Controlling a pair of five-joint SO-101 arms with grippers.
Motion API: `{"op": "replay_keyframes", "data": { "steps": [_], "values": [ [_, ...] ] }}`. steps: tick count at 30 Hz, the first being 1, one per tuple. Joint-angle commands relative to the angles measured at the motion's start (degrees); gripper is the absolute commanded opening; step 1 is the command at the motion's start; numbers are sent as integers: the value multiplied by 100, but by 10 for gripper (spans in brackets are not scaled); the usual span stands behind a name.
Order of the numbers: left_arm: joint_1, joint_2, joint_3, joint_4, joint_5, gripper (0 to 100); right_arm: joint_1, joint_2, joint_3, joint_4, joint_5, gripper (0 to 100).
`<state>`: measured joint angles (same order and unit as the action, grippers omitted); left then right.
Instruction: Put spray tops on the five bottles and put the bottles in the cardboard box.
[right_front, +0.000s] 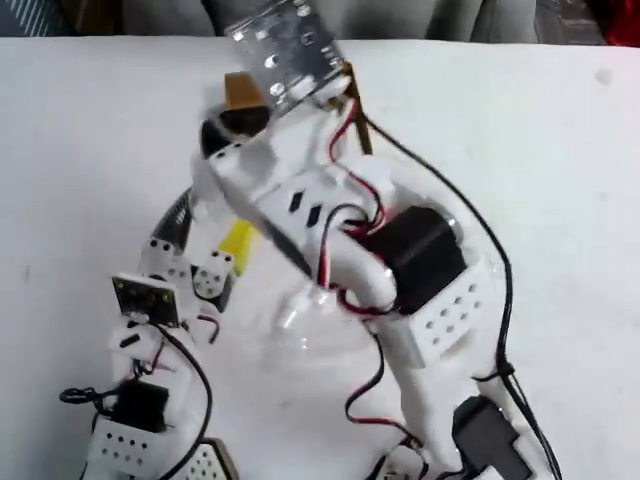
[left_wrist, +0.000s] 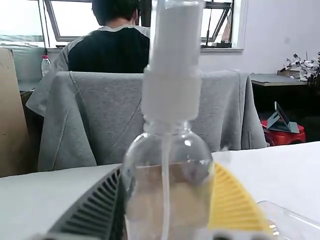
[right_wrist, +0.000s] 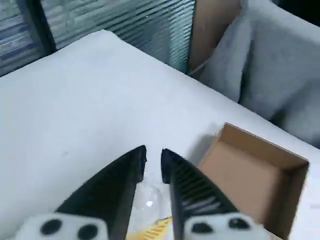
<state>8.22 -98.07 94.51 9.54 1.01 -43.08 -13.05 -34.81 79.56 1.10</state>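
Left gripper (left_wrist: 167, 210) is clamped on a clear bottle (left_wrist: 167, 170), which stands upright. The grey finger (left_wrist: 95, 212) is on one side and the yellow finger (left_wrist: 230, 205) on the other, pinching the body below the shoulder. A white spray top (left_wrist: 172, 75) already sits on the neck. In the high view this grip is centre-left of frame. Right gripper (right_wrist: 153, 156) is empty, jaws a narrow slit apart, over the bench (right_wrist: 75, 100) with the cardboard box (right_wrist: 250, 175) near it (box is upper centre in the high view, mostly covered). Handling guess: thin plastic, looks empty or nearly so, meaning light, smooth and slippery, with walls that flex under a hard squeeze. The tall top likely makes it tippy. Best hold is the widest part of the body with moderate force. Don't lift by the spray top, since I can't tell if it's seated fully. A second clear bottle (left_wrist: 287, 220) lies on the bench just beside.
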Motion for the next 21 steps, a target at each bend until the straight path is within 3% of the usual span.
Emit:
{"op": "replay_keyframes", "data": {
  "steps": [1, 8, 11, 13, 21],
  "values": [
    [-84, -92, -290, 0, 97, 22, 813, -198, -220, 180, 0, 15],
    [-92, -92, -299, -18, 97, 22, 2360, 321, -70, 532, 44, 15],
    [-110, -84, -396, 9, 97, 22, 2818, 752, 193, 549, 738, 15],
    [-233, -75, -457, 26, 97, 22, 3029, 1130, 308, 523, 1116, 15],
    [-303, 84, -774, 448, 105, 22, 3398, 2818, -360, 145, 1152, 15]
  ]
}}
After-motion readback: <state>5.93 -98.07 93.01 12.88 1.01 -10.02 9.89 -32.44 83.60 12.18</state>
